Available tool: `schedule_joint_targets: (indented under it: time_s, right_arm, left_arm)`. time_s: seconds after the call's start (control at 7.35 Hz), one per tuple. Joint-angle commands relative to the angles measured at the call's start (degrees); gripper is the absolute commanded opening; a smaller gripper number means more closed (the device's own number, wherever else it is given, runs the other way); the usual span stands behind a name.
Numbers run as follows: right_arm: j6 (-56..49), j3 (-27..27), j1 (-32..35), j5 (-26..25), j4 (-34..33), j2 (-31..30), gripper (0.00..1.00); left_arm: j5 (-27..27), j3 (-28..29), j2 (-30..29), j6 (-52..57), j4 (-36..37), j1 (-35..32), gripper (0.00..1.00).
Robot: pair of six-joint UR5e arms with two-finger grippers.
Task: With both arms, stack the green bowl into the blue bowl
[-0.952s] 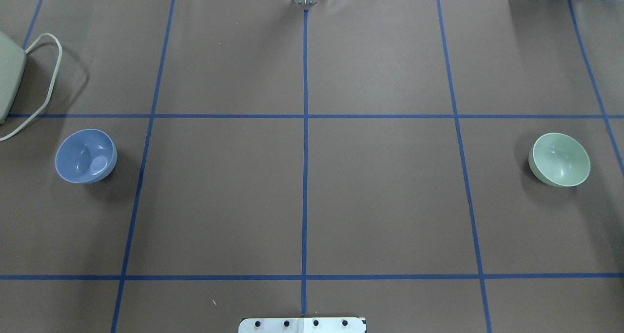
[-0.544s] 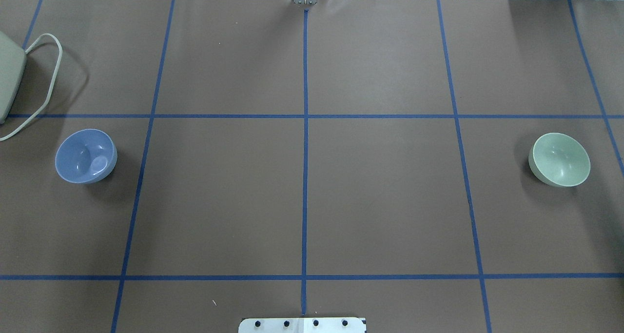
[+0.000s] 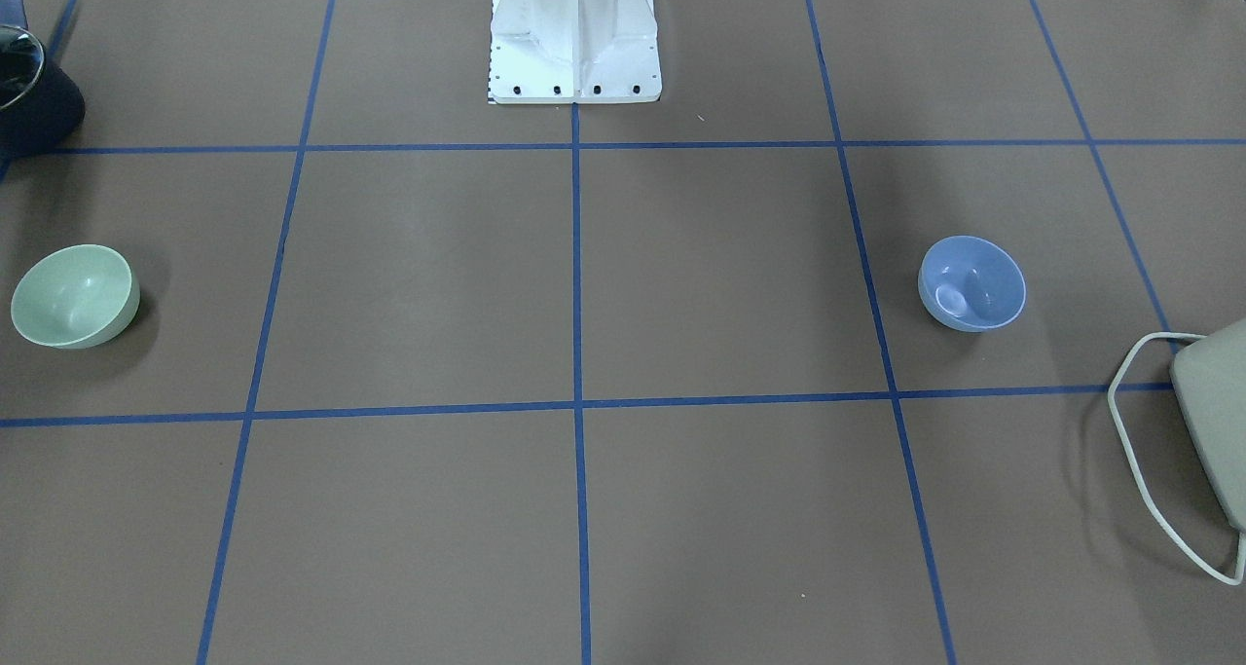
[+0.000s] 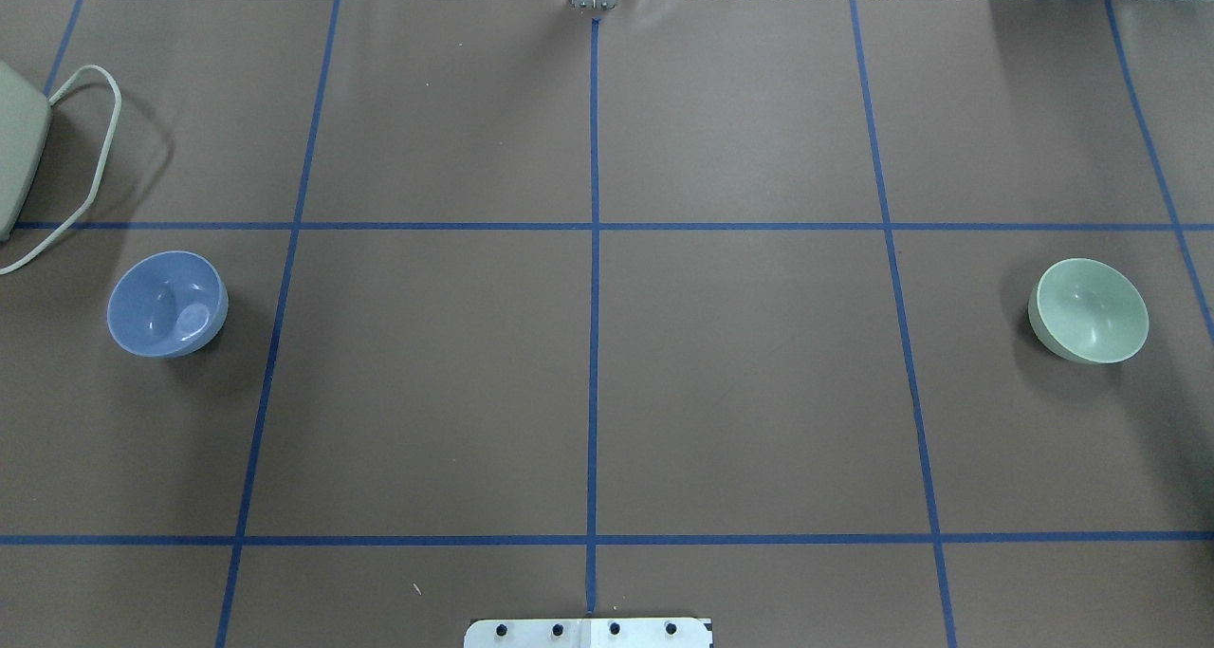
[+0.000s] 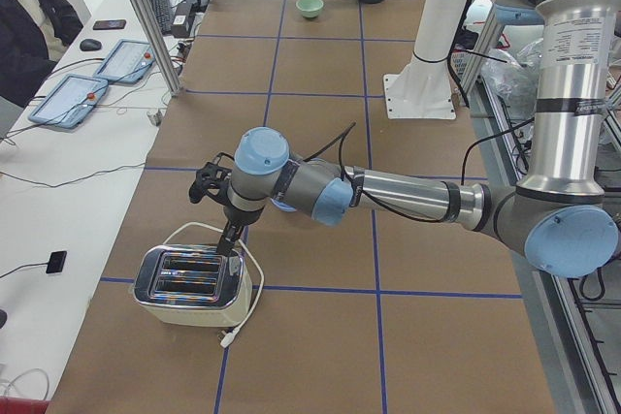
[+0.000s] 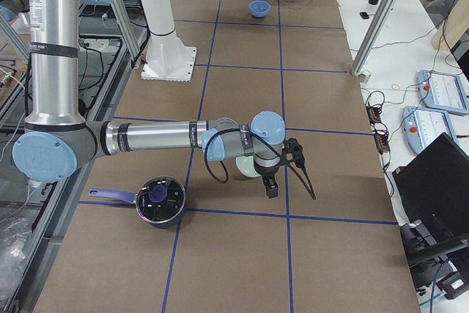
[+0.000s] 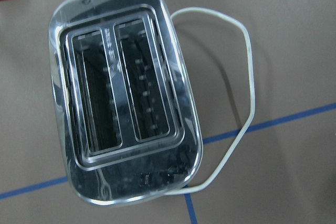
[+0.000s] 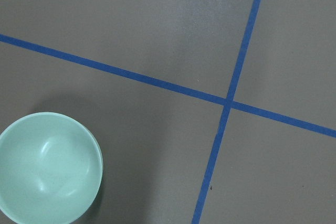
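The blue bowl (image 4: 167, 304) stands upright on the table's left side; it also shows in the front view (image 3: 971, 283) and far off in the right side view (image 6: 258, 8). The green bowl (image 4: 1088, 310) stands upright on the right side, also in the front view (image 3: 74, 295) and the right wrist view (image 8: 47, 167). The left gripper (image 5: 229, 249) hangs over a toaster; I cannot tell if it is open. The right gripper (image 6: 271, 190) hangs beside the green bowl (image 6: 245, 170), which its arm partly hides; I cannot tell if the gripper is open.
A chrome toaster (image 7: 123, 93) with a white cord stands at the table's far left (image 4: 14, 145). A dark pot with a lid (image 6: 160, 200) stands near the right arm. The white pedestal base (image 3: 574, 32) stands at the robot's edge. An operator (image 5: 29, 16) sits beside the table.
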Motion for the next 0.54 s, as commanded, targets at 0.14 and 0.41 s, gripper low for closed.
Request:
schedule_joint_targets:
  time_s: [0.14, 0.41]
  right_arm:
    - [0.1, -0.1, -0.1, 0.1, 1.5, -0.1, 1.00]
    - [0.0, -0.2, 0.0, 0.1, 1.5, -0.5, 1.00]
  left_arm:
    - [-1.2, 0.1, 0.2, -13.8, -6.1, 8.9, 0.98]
    - [3.2, -0.3, 0.8, -25.3, -8.2, 18.1, 0.99]
